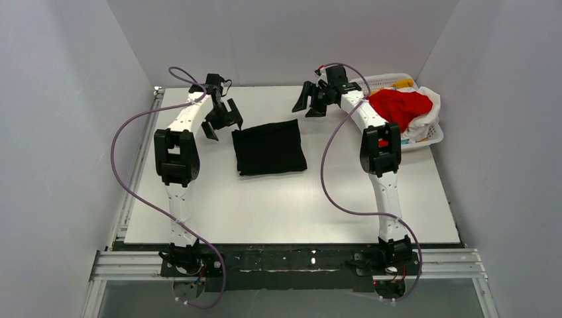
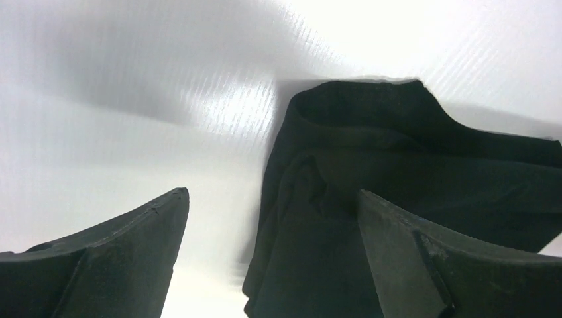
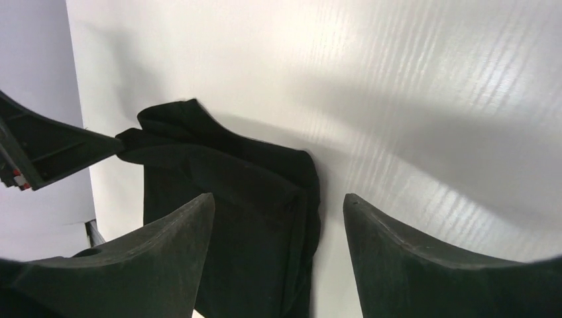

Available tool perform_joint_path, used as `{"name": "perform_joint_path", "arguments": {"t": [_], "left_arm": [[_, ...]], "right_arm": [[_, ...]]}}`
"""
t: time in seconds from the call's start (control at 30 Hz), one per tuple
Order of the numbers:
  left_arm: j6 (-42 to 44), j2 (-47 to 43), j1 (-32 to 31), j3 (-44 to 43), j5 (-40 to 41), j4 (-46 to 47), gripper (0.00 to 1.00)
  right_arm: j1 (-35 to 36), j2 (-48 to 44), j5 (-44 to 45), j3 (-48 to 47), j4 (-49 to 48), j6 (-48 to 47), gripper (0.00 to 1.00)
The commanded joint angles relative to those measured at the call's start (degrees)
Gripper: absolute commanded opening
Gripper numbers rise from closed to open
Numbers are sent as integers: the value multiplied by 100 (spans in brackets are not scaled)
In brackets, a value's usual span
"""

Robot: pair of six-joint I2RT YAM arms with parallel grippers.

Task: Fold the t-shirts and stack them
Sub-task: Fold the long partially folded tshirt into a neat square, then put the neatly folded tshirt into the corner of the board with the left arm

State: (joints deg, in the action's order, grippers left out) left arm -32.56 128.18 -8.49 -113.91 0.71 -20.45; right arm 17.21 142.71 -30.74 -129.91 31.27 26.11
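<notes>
One black t-shirt point(image 1: 268, 148) is lying folded into a rough rectangle at the centre of the top view, flat on the white table point(image 1: 278, 205). It is the only garment lying on the table.

Two grippers are hovering in the upper part of the frame, one towards each far corner of the black t-shirt. The left gripper point(image 1: 223, 124) is hanging just beside the shirt's upper-left corner, with its fingers spread apart and holding nothing. Its wrist view is showing that corner of the folded cloth between the two fingers. The right gripper point(image 1: 308, 106) is hanging above and to the right of the shirt, apart from it, with its fingers likewise spread wide and empty.

One white lattice basket point(image 1: 381, 79) is sitting at the upper right of the frame, partly behind the right arm. More shirts are showing in it, among them:
- one red t-shirt point(image 1: 401, 106), bunched on top
- one white t-shirt point(image 1: 432, 101), crumpled around its right side
- one yellow t-shirt point(image 1: 404, 83), showing only as a small patch at the far rim
</notes>
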Motion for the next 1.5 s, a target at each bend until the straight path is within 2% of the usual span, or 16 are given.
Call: {"name": "perform_joint_path", "arguments": {"t": [0.0,0.1,0.2,0.3,0.5,0.6,0.8,0.93,0.97,1.1,1.23,1.37,1.47], "left_arm": [[13,-905,15,257,-48,-679,98],[-59,-1327,14,873,-918,-117,98],[-244,-1385,11,1364,-2366,681,98],[-390,-1077,-42,1323,-2925,817,98],[-321,-581,-50,1062,-2580,951,98],[-360,-69,-47,552,-2297,876,98],[-439,971,-8,-619,-1569,79,98],[-441,1194,6,-591,-1414,-350,98],[-392,1144,5,-363,-1416,-354,98],[-312,780,5,250,-1338,-266,98],[-95,364,5,-54,-1224,-488,98],[28,-291,-9,-248,-1569,-447,98],[54,-747,-80,-51,-1815,-479,98]], "right_arm": [[-29,-890,278,130,-134,75,80],[12,-1467,-136,934,-396,173,82],[119,-1874,-689,1758,-1019,374,83],[259,-1880,-904,1922,-1060,462,84],[377,-1372,-1001,1574,-1011,567,86],[397,-754,-796,934,-974,756,86],[397,520,-259,-292,-977,1331,87],[394,1086,-343,-563,-746,1713,88],[393,1076,-571,-460,-825,1730,88],[414,717,-301,-129,-763,1513,89],[406,212,-78,-431,-325,1126,90],[413,-599,-79,-237,-552,1067,91],[518,-1095,-144,97,-631,1012,91]]}}
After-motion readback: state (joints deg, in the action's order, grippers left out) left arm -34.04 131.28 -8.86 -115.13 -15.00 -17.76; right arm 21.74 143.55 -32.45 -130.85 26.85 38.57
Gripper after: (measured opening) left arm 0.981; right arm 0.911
